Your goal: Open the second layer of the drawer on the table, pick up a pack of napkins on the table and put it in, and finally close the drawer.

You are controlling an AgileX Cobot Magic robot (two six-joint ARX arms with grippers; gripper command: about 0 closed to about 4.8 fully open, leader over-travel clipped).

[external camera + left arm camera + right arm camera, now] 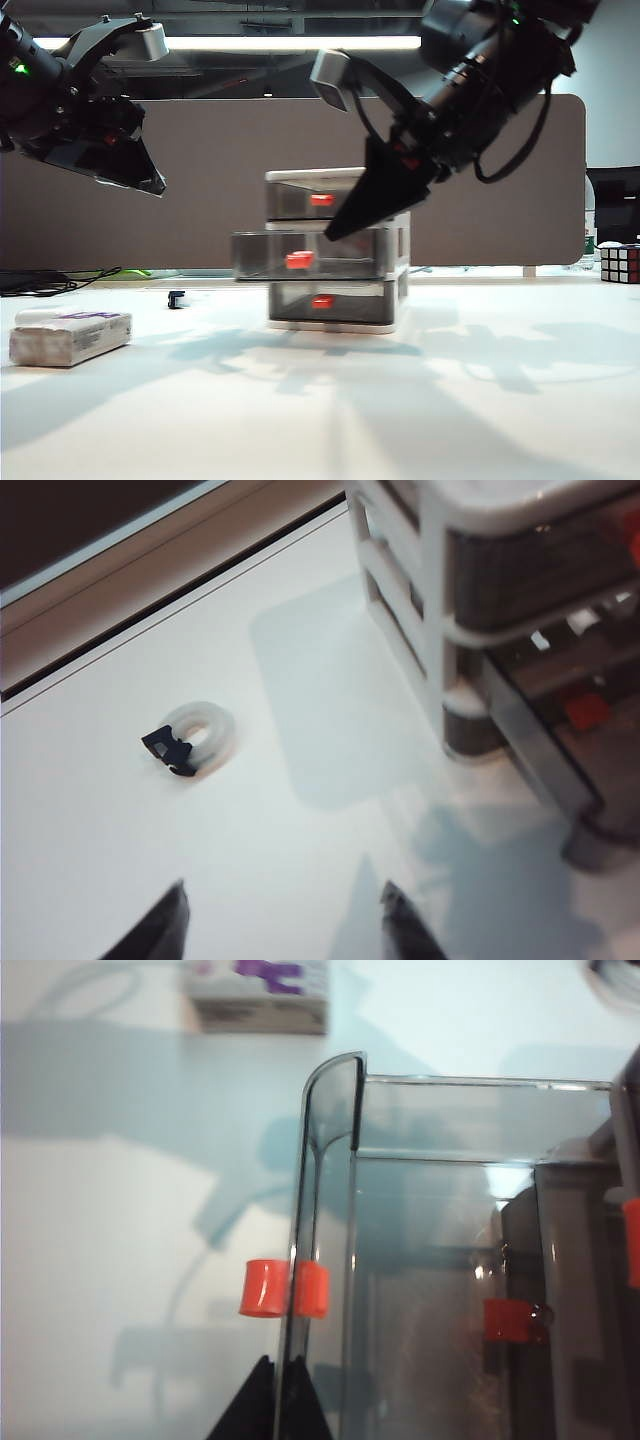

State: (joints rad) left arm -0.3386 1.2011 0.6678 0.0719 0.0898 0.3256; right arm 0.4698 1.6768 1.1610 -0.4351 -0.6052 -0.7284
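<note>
Nearest to me, the pack of napkins (70, 336) lies on the table (400, 400), well apart from the drawer (335, 255). My left gripper (135, 170) hangs released above it, holding nothing. Farther back, the second layer (305, 255) stands pulled out, and my right gripper (280, 1400) is clenched on its front wall at the top rim. If I lift away carelessly, I judge the light unit could tip or slide.

Napkin pack (257, 995) print — purple, unreadable.
</note>
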